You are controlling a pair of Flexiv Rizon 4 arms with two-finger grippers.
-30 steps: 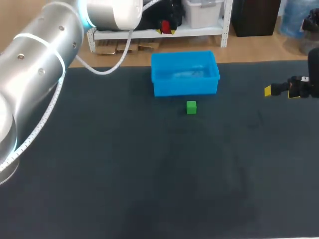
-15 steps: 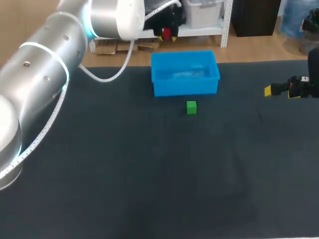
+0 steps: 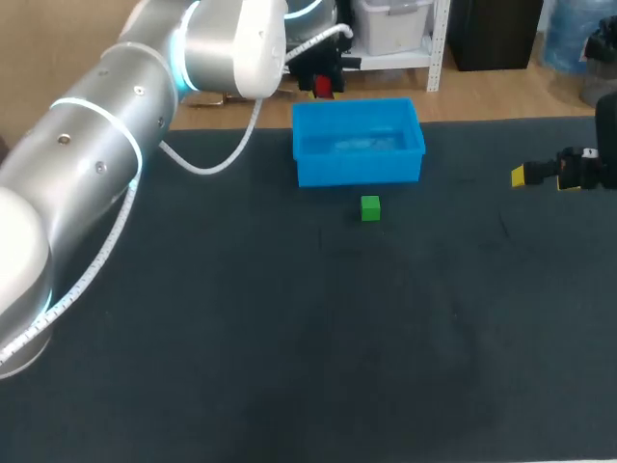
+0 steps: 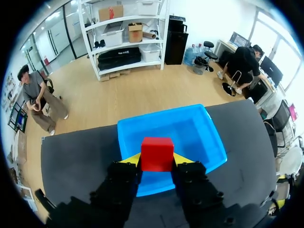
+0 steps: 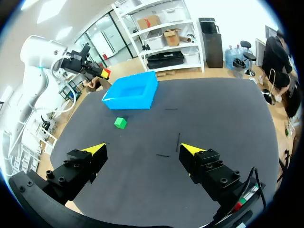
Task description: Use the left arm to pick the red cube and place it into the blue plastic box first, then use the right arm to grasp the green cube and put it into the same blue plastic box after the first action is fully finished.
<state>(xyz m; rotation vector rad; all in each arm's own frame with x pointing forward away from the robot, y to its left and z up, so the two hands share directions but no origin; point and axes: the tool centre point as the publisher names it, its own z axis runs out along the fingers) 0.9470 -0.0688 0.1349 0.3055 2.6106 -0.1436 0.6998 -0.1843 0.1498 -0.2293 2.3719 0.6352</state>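
This looks like a robotics lab to me: my left arm (image 3: 116, 145) and right arm (image 3: 605, 145) are stationed at a dark-matted counter (image 3: 241, 338) set with test props, namely a blue plastic box (image 3: 358, 172), a green cube (image 3: 370, 207) and a red cube (image 4: 156, 153).

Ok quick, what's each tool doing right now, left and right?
Left tool: closed, holding the red cube.
Right tool: open, holding nothing.
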